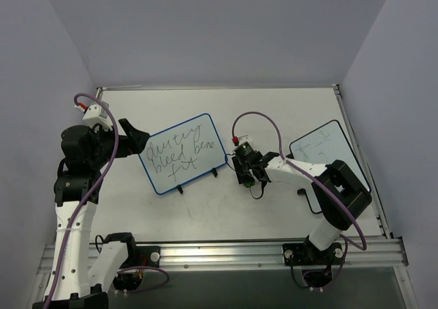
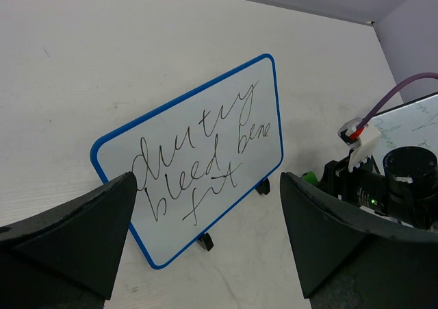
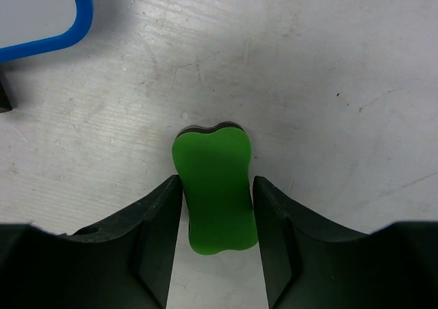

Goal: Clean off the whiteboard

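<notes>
The blue-framed white whiteboard [image 1: 183, 153] stands mid-frame on the desk [image 1: 274, 110]. The left hand [image 1: 135, 136] is spread. The right hand [image 3: 217, 183] pinches the green foam eraser [image 3: 213, 165] on its lower part only; it may twist out.

White table [image 1: 274, 110], black-framed white board [image 1: 325, 144] near its right edge, grey walls [image 1: 205, 28], metal rail [image 1: 226, 254] at front

Even, diffuse overhead light; clean, sharp frames.
The counter [image 1: 274, 117] is brightly lit without glare, with only faint soft shadows under the arms; the black fingers [image 2: 68, 233] of the left tool [image 2: 207, 180] come out underexposed and nearly featureless.
</notes>
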